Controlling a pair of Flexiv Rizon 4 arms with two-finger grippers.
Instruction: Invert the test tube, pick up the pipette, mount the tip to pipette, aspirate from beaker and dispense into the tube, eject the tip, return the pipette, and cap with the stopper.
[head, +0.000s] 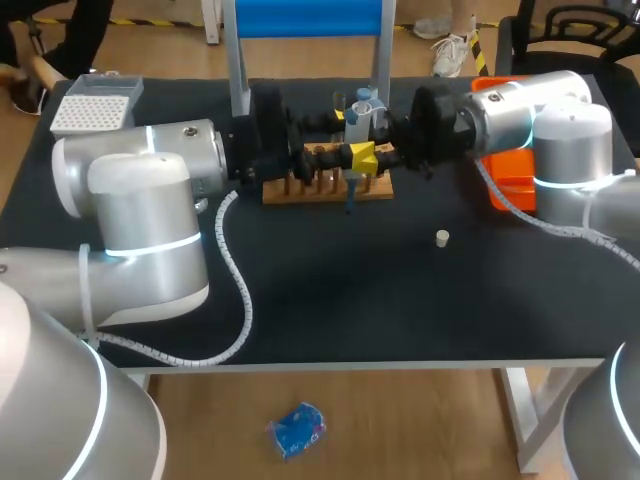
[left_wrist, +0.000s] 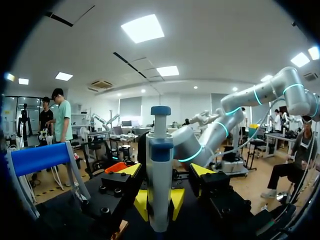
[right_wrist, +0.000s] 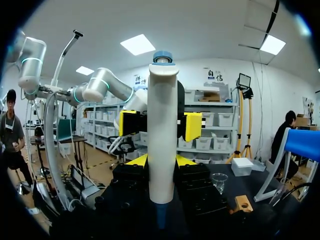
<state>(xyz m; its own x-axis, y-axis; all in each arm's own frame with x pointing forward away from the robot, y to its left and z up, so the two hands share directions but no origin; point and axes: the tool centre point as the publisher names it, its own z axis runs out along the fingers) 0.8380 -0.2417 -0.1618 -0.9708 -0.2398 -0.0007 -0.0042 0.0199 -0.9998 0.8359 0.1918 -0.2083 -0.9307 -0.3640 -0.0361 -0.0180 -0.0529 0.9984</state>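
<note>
The white pipette (head: 360, 110) with a blue top stands upright over the wooden rack (head: 300, 190), between my two arms, which meet at mid-table. In the right wrist view my right gripper (right_wrist: 160, 161) is shut on the pipette (right_wrist: 162, 135), both yellow tips pressed against its body. My left gripper (left_wrist: 166, 170) sits a little higher on the pipette (left_wrist: 160, 175), its fingers (left_wrist: 131, 170) on either side with gaps, so it is open. In the head view the two grippers, left (head: 352, 150) and right (head: 370, 160), overlap. A small white stopper (head: 442, 237) lies on the black table, to the right. A glass beaker (right_wrist: 218, 181) stands to the left of the rack.
A white tip box (head: 92, 110) sits at the table's back left corner. An orange bin (head: 510, 175) lies under my right arm at the back right. A blue-topped frame (head: 310, 20) rises behind the rack.
</note>
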